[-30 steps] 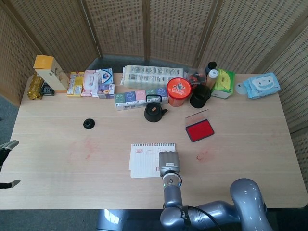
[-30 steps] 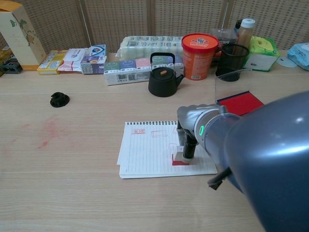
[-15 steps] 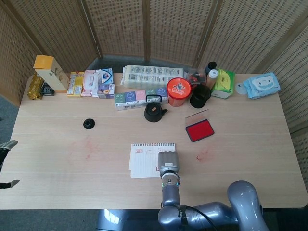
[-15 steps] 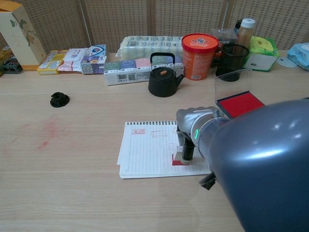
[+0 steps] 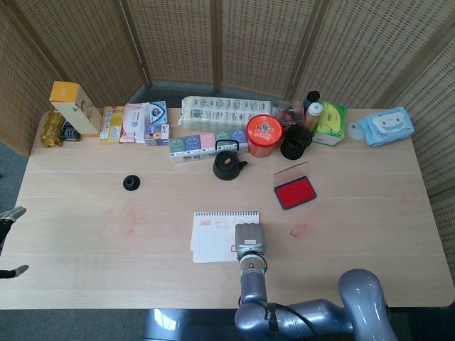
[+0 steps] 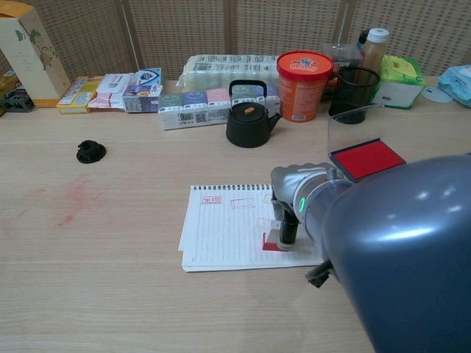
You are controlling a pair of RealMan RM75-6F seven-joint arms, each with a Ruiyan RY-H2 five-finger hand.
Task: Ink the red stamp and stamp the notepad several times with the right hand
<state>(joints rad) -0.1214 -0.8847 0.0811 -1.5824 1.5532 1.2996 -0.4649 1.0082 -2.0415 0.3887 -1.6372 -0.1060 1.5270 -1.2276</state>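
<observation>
The white spiral notepad [image 5: 212, 238] [image 6: 224, 234] lies at the table's front middle, with faint red prints near its top edge. My right hand [image 5: 249, 240] [image 6: 284, 218] grips the red stamp [image 6: 273, 243], whose red base sits flat on the pad's lower right part. In the head view the hand hides most of the stamp. The open red ink pad [image 5: 295, 192] [image 6: 366, 158] lies to the right, behind the pad, its clear lid standing up. My left hand [image 5: 10, 215] shows only fingertips at the far left edge, spread and holding nothing.
A black kettle [image 6: 249, 118], an orange tub [image 6: 304, 75] and a black cup [image 6: 355, 94] stand behind the pad. Boxes and packets line the back edge. A small black cap [image 6: 90, 152] lies at the left. My right arm's grey bulk [image 6: 397, 257] fills the chest view's lower right.
The stamp stays pressed on the same spot of the notepad. Only the right arm's bulk has shifted slightly in the chest view.
</observation>
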